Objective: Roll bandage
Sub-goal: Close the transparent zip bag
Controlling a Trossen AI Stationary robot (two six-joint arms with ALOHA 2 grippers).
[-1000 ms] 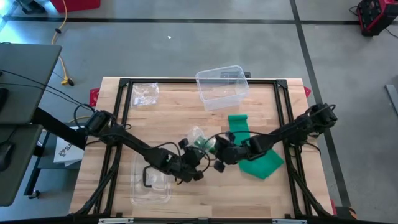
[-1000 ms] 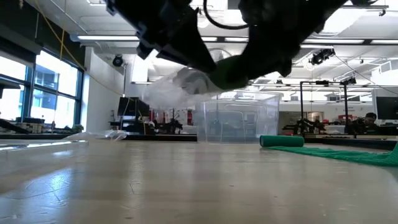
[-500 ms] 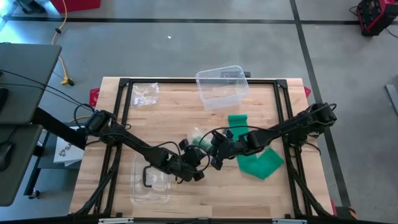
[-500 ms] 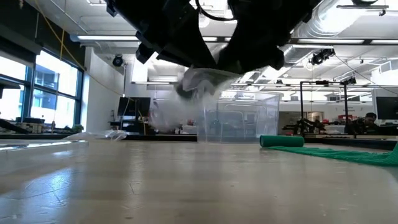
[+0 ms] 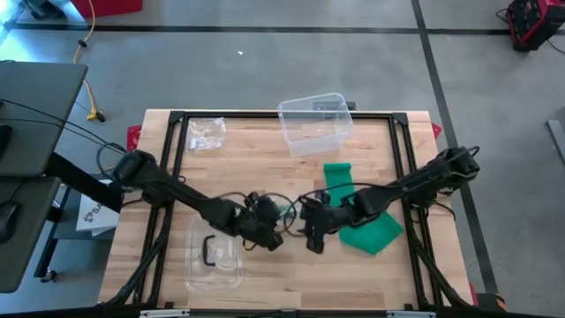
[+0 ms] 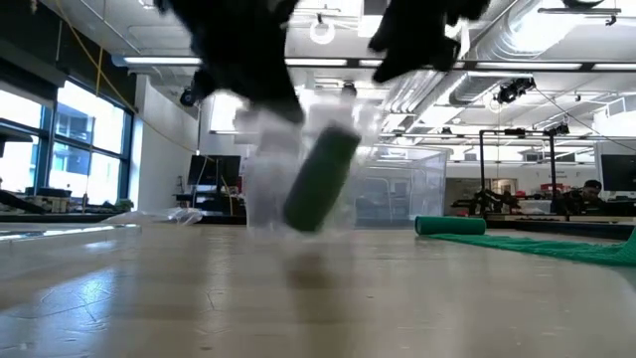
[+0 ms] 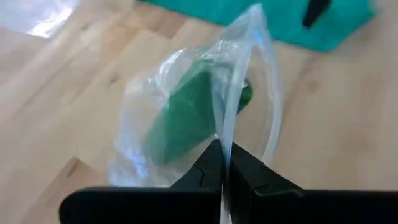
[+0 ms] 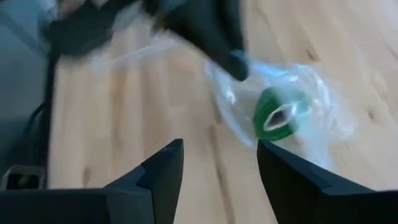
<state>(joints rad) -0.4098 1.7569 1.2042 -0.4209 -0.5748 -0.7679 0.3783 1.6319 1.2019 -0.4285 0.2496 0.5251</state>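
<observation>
Left gripper [image 7: 224,165] is pinched shut on the clear bag [image 7: 249,74], so the green roll [image 7: 189,115] hangs inside it just above the table, tilted I think. Right gripper [image 8: 217,165] sits just beside, fingers apart and empty, roll's open end facing it.

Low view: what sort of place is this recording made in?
Probably a robotics lab or workshop hall: exposed ceiling ducts, large windows, and more metal-framed work rigs standing behind the wooden table.

You've got bright ceiling lights, window glare in the low view, and motion blur in both wrist views.
</observation>
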